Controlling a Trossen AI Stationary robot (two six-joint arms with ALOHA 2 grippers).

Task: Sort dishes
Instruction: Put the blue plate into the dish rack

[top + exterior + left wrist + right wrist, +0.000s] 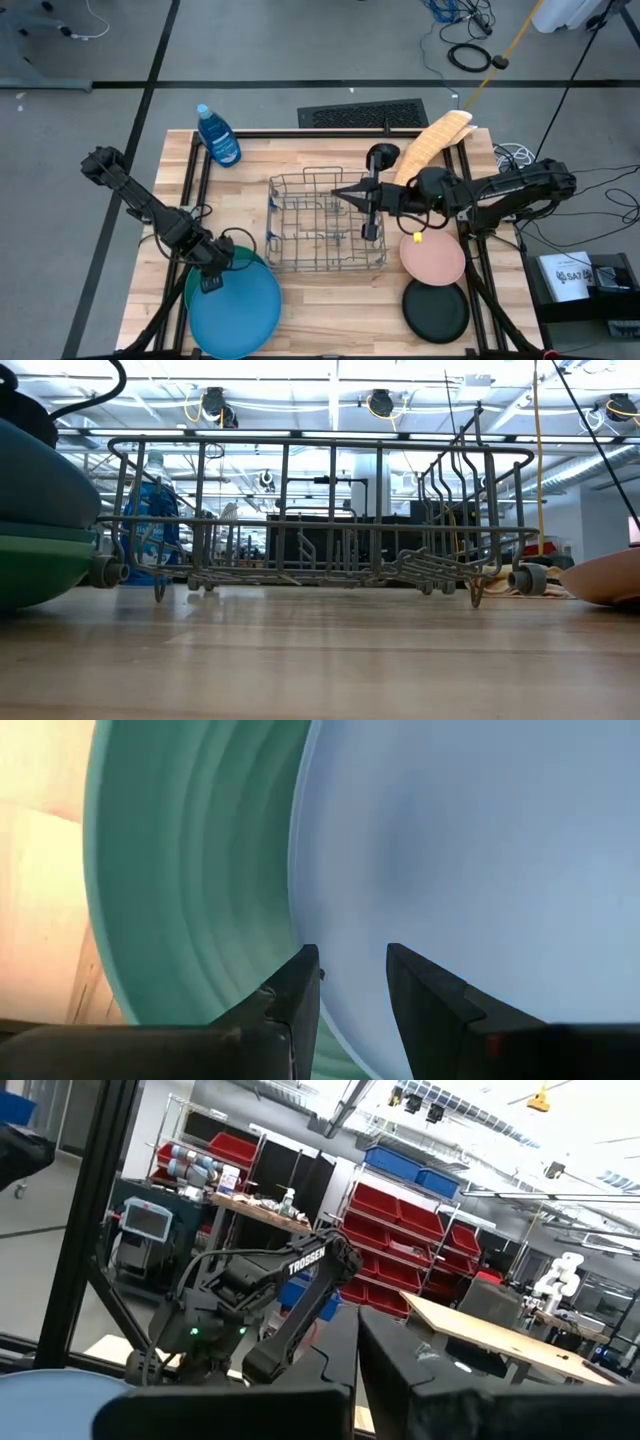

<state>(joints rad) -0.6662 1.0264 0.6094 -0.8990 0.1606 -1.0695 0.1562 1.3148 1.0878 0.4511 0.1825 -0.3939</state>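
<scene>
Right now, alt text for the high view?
A wire rack sits mid-table. The left pincer is over stacked blue and teal plates; the right pincer is above the rack, with pink and black plates nearby.

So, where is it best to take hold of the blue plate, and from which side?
Probably at its rim. The blue plate lies flat on top of the teal plate, so only its thin edge can go between two fingers. The left gripper is over the edge nearest the left arm's base, fingers open astride it; that side suits.
</scene>
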